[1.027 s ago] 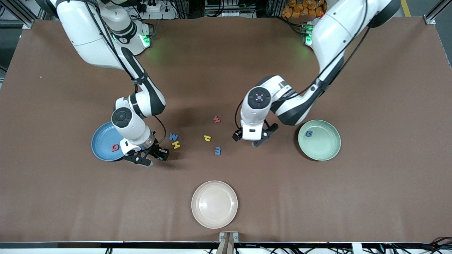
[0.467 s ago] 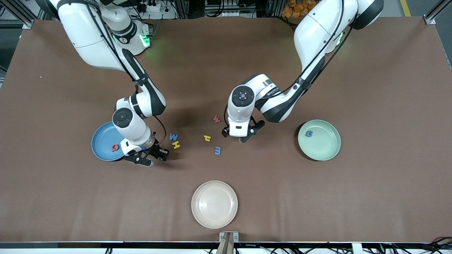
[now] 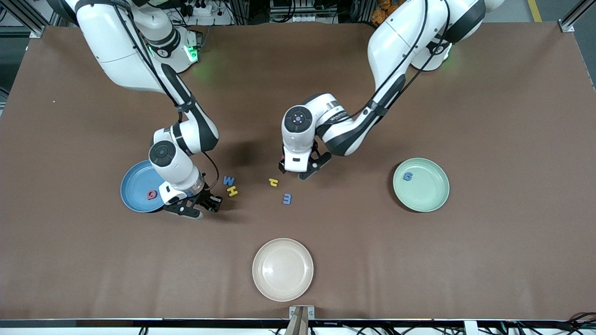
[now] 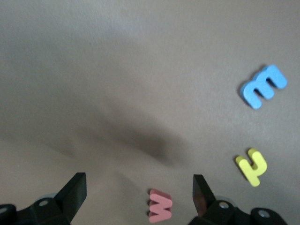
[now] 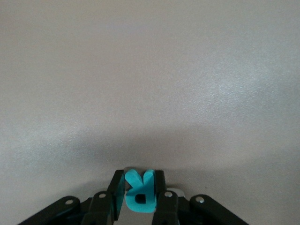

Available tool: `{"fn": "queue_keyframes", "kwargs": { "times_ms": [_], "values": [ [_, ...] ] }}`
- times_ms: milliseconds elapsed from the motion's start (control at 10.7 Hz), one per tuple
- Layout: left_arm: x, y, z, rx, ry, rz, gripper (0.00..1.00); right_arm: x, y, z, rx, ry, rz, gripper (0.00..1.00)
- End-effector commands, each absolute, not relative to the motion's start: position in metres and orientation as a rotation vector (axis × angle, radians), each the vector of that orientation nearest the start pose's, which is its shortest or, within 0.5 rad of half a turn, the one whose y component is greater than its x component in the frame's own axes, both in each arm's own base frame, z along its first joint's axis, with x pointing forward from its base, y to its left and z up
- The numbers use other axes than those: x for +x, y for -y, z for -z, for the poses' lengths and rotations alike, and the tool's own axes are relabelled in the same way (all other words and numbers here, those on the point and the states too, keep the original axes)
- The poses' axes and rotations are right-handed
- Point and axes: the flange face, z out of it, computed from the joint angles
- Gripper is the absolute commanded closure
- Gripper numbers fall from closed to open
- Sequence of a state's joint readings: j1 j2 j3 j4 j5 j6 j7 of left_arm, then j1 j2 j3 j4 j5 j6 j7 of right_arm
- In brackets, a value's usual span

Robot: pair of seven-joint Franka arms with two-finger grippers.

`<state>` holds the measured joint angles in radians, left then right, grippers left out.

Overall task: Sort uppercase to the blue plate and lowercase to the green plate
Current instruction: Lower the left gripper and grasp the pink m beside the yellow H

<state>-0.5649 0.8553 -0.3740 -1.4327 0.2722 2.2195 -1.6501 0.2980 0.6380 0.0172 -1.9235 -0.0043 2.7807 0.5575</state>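
My right gripper (image 3: 200,208) is down by the table beside the blue plate (image 3: 132,179), shut on the teal R (image 5: 139,192). A red Q (image 3: 151,194) lies in that plate. My left gripper (image 3: 296,171) hangs open over the red w (image 4: 161,206), which lies between its fingers in the left wrist view and is hidden in the front view. The blue g (image 3: 408,176) lies in the green plate (image 3: 433,195). Loose on the table are the blue W (image 3: 228,180), yellow H (image 3: 232,190), yellow h (image 3: 274,182) and blue m (image 3: 287,198).
A cream plate (image 3: 282,269) sits near the table's front edge, nearer the camera than the letters. Brown cloth covers the whole table.
The left arm has swung from beside the green plate toward the right arm's end, and its open gripper is now over the red w. The right gripper stays beside the blue plate.
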Motion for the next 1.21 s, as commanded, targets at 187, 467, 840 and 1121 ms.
{"fn": "queue_keyframes", "kwargs": {
  "times_ms": [187,467,840,1121],
  "values": [
    [0.458,0.565,-0.183,-2.989,0.966,-0.129,0.0,0.605,-0.203,-0.164,-3.028,-0.318,0.31,0.75],
    [0.453,0.57,-0.18,-3.005,0.948,-0.121,0.0,0.606,-0.202,-0.165,-3.034,-0.302,0.314,0.8],
    [0.45,0.575,-0.172,-3.023,0.938,-0.115,0.0,0.61,-0.2,-0.168,-3.051,-0.293,0.288,0.82],
    [0.442,0.579,-0.165,-3.017,0.916,-0.105,0.0,0.62,-0.201,-0.181,-3.083,-0.295,0.223,0.85]
  ]
}}
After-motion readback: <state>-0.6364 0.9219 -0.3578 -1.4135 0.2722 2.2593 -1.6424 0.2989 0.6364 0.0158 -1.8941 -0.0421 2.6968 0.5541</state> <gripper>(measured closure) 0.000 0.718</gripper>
